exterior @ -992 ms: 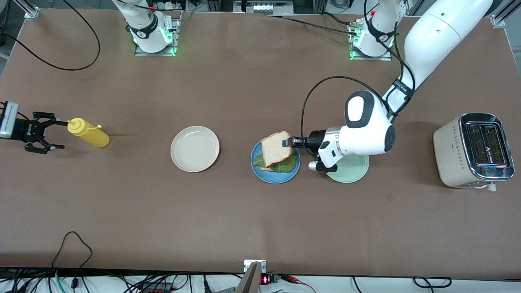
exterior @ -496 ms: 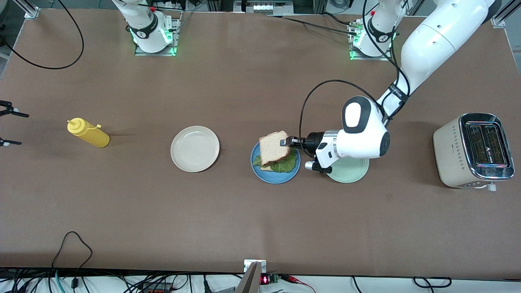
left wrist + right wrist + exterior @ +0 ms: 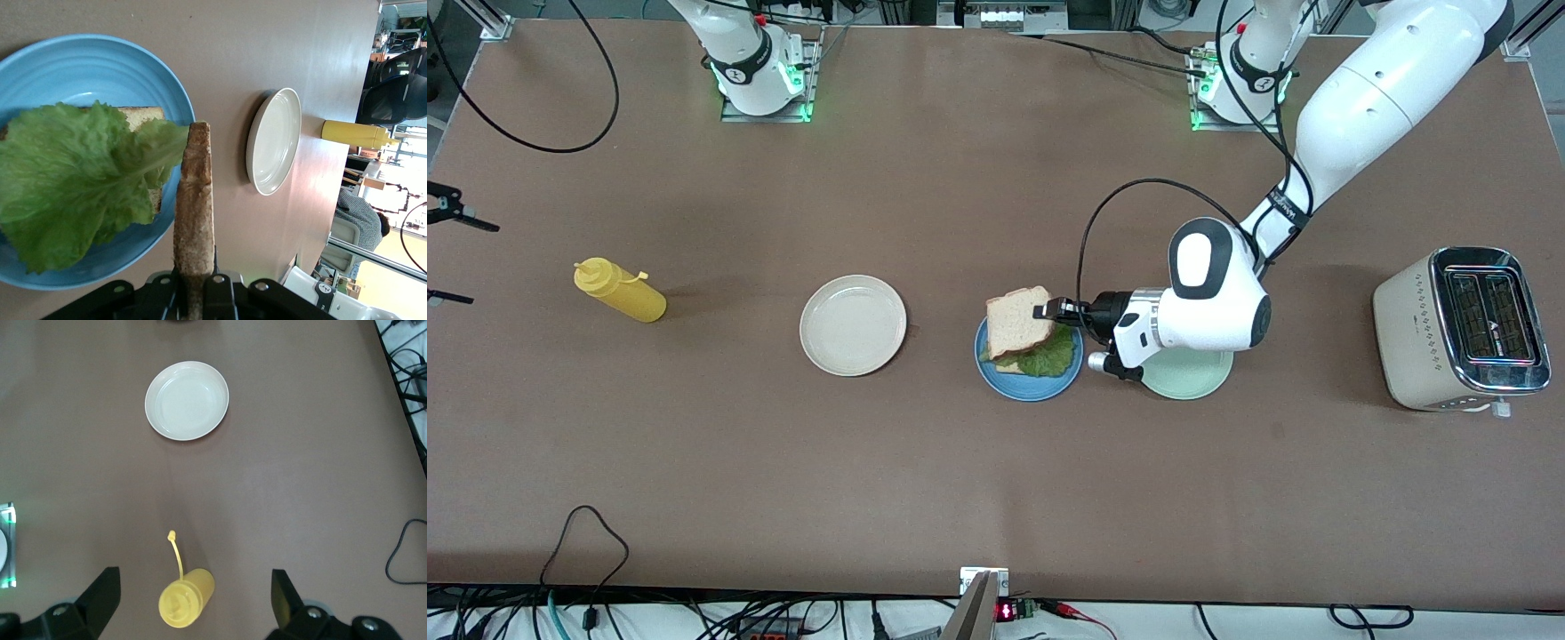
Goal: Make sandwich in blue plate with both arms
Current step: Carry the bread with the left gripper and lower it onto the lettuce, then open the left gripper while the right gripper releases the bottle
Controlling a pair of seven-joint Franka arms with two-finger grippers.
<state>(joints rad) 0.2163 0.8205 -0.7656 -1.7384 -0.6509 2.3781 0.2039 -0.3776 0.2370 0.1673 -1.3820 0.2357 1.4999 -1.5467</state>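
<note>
Brown bread slice [image 3: 1017, 322] apparently held over blue plate [image 3: 1028, 388].

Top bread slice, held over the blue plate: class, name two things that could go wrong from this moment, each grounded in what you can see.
1. The left gripper pinches the top bread slice by one edge, tilted above the lettuce; released like this, it may land skewed or slide off the lower slice.
2. The lettuce overhangs the lower slice toward the blue plate rim, so pressing down might push it out.

The right gripper is moving, open, high up to the side of the mustard bottle.
</note>
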